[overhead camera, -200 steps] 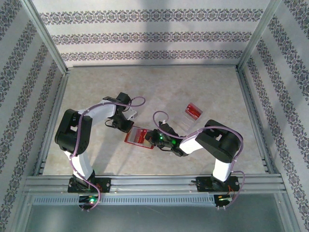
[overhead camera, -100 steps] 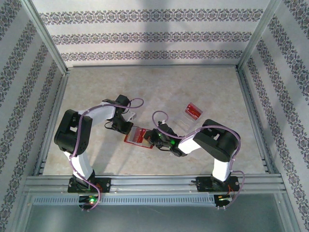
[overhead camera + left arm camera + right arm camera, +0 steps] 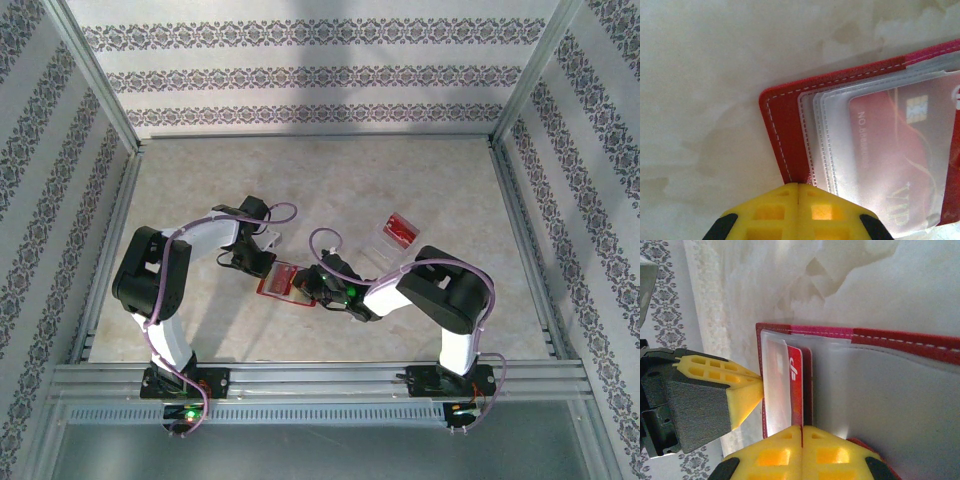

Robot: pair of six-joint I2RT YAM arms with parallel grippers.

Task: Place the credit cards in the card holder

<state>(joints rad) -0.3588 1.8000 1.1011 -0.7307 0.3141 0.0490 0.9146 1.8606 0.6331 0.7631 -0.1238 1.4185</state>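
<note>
Quick status, top cam: wallet (image 3: 284,281) lies open & flat on the table (image 3: 300,180), roughly mid-table, a bit toward 6 o'clock. L gripper (image 3: 262,263) is at its 10 o'clock edge, R gripper (image 3: 313,287) at its 3 o'clock side, so both arms meet over it.

L wrist cam: L tips are pressed together w/ nothing between them, resting right on the wallet's stitched red border beside the clear sleeves.

R wrist cam: R tips are together too, right up against the near end of a red card (image 3: 796,382) that sits partly under a sleeve. Can't tell if the card is actually pinched or just touched.

Clear tray (image 3: 384,240) is at approx 2 o'clock from the wallet, well apart, w/ another red card in it.
</note>
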